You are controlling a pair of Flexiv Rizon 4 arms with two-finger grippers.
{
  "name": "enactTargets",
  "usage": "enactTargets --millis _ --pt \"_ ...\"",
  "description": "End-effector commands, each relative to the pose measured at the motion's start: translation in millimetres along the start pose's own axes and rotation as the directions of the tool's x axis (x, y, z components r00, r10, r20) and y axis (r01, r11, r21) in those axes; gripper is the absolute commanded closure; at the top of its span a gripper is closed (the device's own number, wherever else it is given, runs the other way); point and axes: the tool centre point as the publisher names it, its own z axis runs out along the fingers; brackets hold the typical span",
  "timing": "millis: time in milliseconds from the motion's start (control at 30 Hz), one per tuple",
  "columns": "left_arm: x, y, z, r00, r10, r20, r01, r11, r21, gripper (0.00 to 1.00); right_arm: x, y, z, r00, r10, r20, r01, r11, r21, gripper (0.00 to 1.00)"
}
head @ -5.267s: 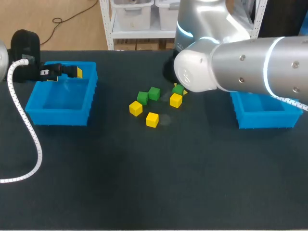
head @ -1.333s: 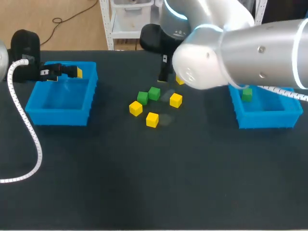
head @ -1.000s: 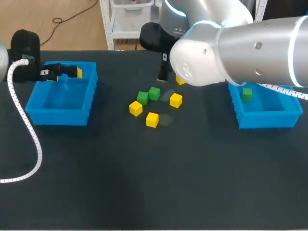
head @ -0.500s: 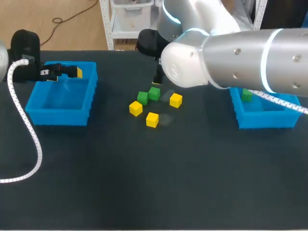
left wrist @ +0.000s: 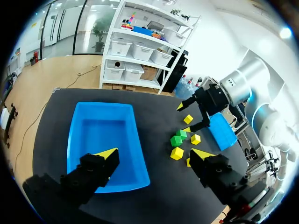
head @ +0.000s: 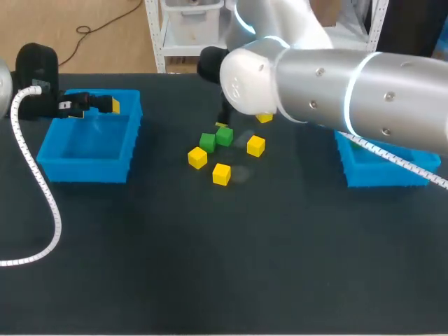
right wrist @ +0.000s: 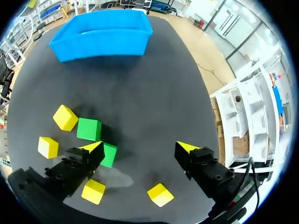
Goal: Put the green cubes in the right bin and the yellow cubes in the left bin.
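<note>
Two green cubes (head: 207, 142) (head: 224, 136) sit together mid-table, with yellow cubes (head: 197, 157) (head: 221, 173) (head: 256, 145) (head: 264, 117) around them. My right gripper (head: 222, 124) hangs open just above the green pair. In the right wrist view one green cube (right wrist: 108, 155) lies just inside one finger of that gripper (right wrist: 140, 148), and the other green cube (right wrist: 88, 129) is ahead of it. My left gripper (head: 105, 105) (left wrist: 154, 156) is open and empty over the far rim of the left bin (head: 49, 150) (left wrist: 74, 140). My right arm hides much of the right bin (head: 392, 175).
Both blue bins stand at the table's sides, the left bin (right wrist: 100, 35) well to the left of the right gripper. The right arm's bulky link spans the table from the middle to the right side. The near half of the table holds only the left arm's white cable (head: 42, 196).
My right arm has moved a little left and up, its gripper now open over the green cubes. The green cube in the right bin is now hidden. The left arm stayed still.
</note>
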Motion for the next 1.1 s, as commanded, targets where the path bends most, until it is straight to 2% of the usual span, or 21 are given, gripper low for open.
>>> enactTargets --millis 33,433,767,1100 --pt "1.4 1.9 -0.2 1.000 0.002 0.007 -0.002 1.000 0.010 0.00 1.2 15.5 -9.9 1.000 0.016 0.001 -0.016 1.000 0.021 0.00" --pt "1.4 1.9 -0.2 1.000 0.002 0.007 -0.002 1.000 0.010 0.00 4.1 43.0 2.7 0.998 0.060 0.032 -0.060 0.998 0.020 0.00" --pt "1.4 1.9 -0.2 1.000 0.002 0.007 -0.002 1.000 0.010 0.00 10.0 48.2 3.5 0.997 0.076 0.023 -0.077 0.997 0.026 0.00" --pt "1.4 1.9 -0.2 1.000 0.002 0.007 -0.002 1.000 0.010 0.00 16.8 46.9 17.4 0.995 0.093 0.020 -0.093 0.996 0.015 0.00"
